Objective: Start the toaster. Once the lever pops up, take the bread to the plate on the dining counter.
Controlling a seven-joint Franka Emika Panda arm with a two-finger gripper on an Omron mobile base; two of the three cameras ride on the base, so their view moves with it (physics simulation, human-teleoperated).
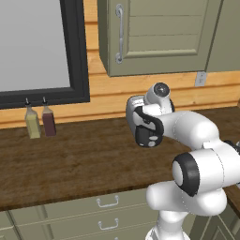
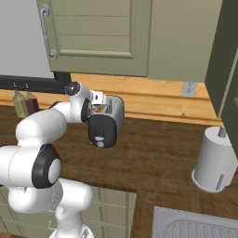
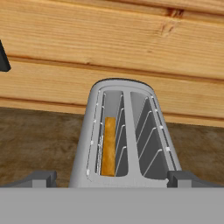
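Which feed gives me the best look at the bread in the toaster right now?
The hand view: it looks down into the toaster, where the bread stands edge-up in the left slot. In the right base view, a tan sliver of bread peeks from the toaster's top. In the left base view the arm blocks it.

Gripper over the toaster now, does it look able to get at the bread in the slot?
Probably yes. The gripper is right above the toaster, and the bread stands in the left slot with nothing over it; the slot itself is narrow.
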